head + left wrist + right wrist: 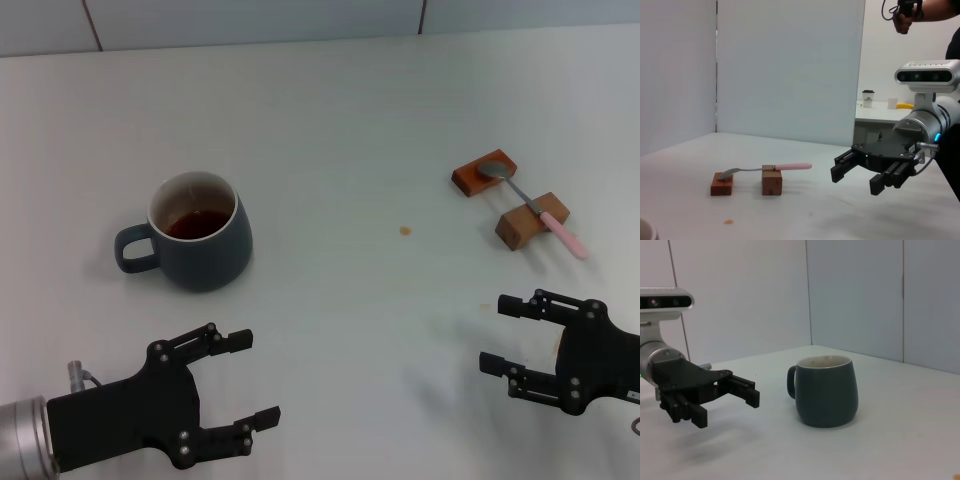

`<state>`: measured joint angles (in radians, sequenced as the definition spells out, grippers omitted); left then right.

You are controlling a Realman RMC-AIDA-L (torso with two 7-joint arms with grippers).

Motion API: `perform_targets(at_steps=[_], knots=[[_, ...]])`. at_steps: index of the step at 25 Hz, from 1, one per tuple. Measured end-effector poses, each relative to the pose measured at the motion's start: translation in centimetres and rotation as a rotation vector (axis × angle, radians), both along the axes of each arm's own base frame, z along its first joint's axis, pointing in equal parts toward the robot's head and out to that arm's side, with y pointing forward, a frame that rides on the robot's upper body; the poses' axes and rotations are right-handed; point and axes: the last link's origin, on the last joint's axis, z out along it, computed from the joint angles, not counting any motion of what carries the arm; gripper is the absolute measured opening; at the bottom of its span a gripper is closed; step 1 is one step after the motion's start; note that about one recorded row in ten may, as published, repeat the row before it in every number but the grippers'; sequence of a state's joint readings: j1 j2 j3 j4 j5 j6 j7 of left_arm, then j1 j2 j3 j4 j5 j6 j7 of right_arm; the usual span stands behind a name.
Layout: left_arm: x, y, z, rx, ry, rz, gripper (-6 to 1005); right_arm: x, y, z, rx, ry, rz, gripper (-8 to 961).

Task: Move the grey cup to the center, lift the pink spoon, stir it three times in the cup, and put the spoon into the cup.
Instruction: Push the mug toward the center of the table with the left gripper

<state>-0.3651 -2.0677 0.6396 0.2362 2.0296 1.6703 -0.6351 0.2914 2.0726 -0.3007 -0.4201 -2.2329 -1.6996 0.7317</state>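
the grey cup point(201, 232) is sitting at about nine o'clock on the white table point(360, 130), handle pointing toward nine, dark liquid inside. the left gripper point(240, 385) is hovering at seven o'clock, near the cup, fingers spread and holding nothing. the right gripper point(508, 335) is hanging at four o'clock, also spread and empty. the pink spoon point(535, 208) is lying at two o'clock, bridging two wooden blocks point(508, 198), so its handle is raised for pinching. the cup is probably heavy, glazed and slippery, and spillable, so gripping across the body and sliding gently seems wise. the spoon is looking light, stiff and thin.
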Motion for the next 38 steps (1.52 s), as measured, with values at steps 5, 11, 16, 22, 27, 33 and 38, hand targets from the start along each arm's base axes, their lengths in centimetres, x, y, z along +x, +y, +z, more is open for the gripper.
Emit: perform_targets(at_steps=[5,11,16,22,27,33,38], knots=[[-0.01,-0.01,0.0,-0.001,-0.001,0.001,830,-0.02,-0.01,-0.04,-0.001,0.001,0.0,693],[-0.03,-0.05,0.0,0.0,0.0,0.002,829,-0.03,-0.02,-0.05,-0.001,0.001,0.0,692],[-0.1,0.04,0.0,0.005,0.002,0.008,789,-0.05,0.01,-0.06,-0.001,0.002,0.001,692],[-0.29,0.17,0.1,0.019,0.01,0.016,710,-0.09,0.11,-0.01,0.007,0.006,-0.001,693],[-0.36,0.28,0.04,0.026,0.016,0.021,605,-0.21,0.27,-0.04,0.01,0.01,0.001,693],[-0.33,0.47,-0.07,0.028,0.021,0.022,479,-0.31,0.43,-0.06,0.011,0.011,0.004,693],[-0.26,0.56,-0.07,0.034,0.017,0.024,241,-0.36,0.52,-0.05,0.011,0.01,0.006,692]])
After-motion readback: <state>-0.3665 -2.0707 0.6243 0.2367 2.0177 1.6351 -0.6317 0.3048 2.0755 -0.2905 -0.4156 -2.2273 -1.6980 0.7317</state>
